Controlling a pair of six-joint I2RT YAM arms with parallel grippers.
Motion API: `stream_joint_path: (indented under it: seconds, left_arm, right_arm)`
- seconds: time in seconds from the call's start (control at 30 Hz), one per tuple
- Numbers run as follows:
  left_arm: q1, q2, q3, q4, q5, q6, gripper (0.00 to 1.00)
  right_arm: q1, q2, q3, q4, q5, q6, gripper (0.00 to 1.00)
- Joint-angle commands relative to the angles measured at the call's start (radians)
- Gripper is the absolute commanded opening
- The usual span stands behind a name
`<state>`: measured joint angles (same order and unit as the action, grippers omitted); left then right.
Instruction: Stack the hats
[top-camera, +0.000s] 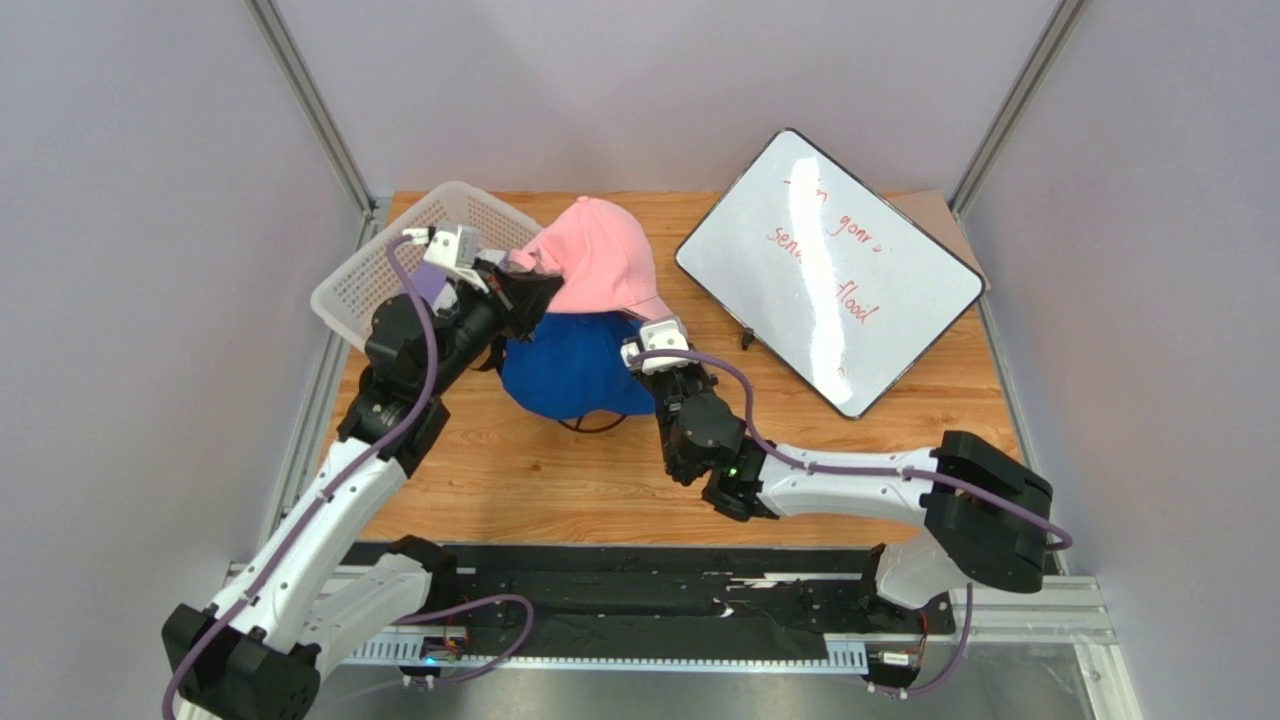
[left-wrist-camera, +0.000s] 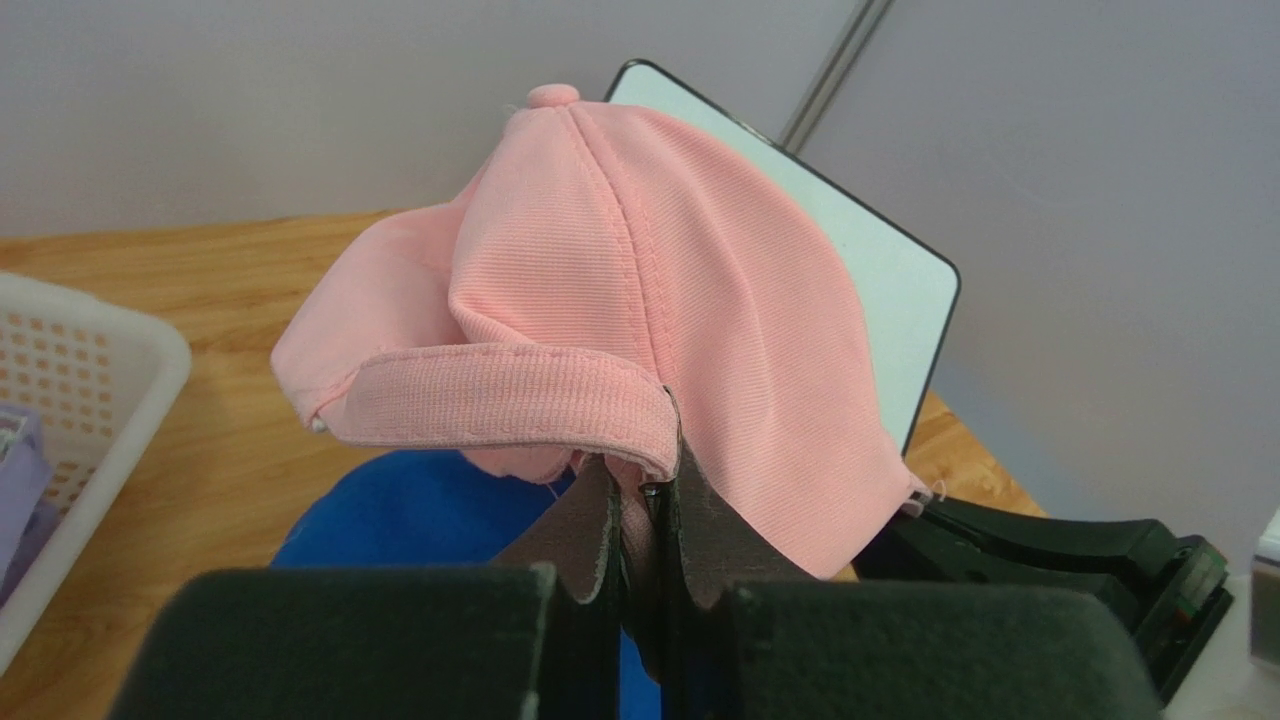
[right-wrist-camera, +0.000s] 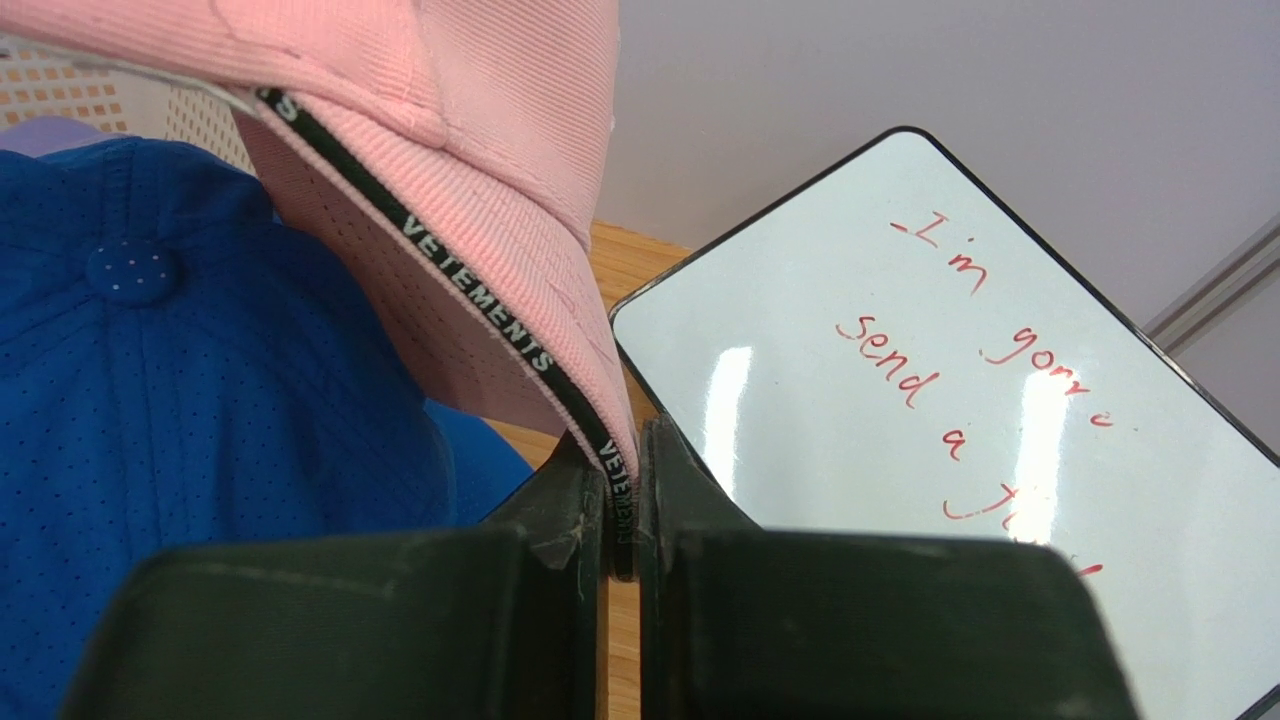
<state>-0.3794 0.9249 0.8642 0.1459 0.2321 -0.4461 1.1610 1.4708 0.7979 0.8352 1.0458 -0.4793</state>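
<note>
**A:** Where's the pink cap (top-camera: 601, 252) right now?

**B:** Held up over the blue cap (top-camera: 568, 372), with both claws pinching it. The left claw (left-wrist-camera: 643, 503) is clamped tight on the back edge, right by the strap. The right claw (right-wrist-camera: 624, 488) is squeezed on the rim on the other side, with the black inner band between its fingers.

**A:** And the blue one?

**B:** It's sitting on the wooden table (top-camera: 496, 480) straight underneath, between the white basket (top-camera: 358, 278) and the whiteboard (top-camera: 834, 270).
</note>
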Motion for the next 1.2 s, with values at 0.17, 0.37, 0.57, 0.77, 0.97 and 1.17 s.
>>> stream_joint_path:
  seconds: [0.17,0.37,0.57,0.77,0.97,1.17]
  left_arm:
    - [0.042,-0.158,-0.160,-0.192,-0.231,0.006,0.00]
    - [0.045,-0.201,-0.200,-0.216,-0.235,-0.034,0.00]
    - [0.046,-0.259,-0.258,-0.223,-0.286,-0.055,0.00]
    - [0.048,-0.282,-0.280,-0.253,-0.306,-0.022,0.00]
    - [0.048,-0.317,-0.320,-0.236,-0.247,0.020,0.00]
    - [0.048,-0.350,-0.353,-0.239,-0.238,0.027,0.00]
  right_arm:
    - [0.009,-0.041,-0.049,0.082,0.142,0.070,0.01]
    - [0.016,-0.135,-0.098,-0.092,0.086,0.197,0.36]
    - [0.016,-0.213,-0.147,-0.159,0.051,0.240,0.57]
    - [0.016,-0.253,-0.178,-0.316,-0.056,0.306,0.73]
    - [-0.071,-0.412,-0.168,-0.616,-0.369,0.526,0.82]
    - [-0.327,-0.472,-0.031,-0.826,-0.916,0.816,0.82]
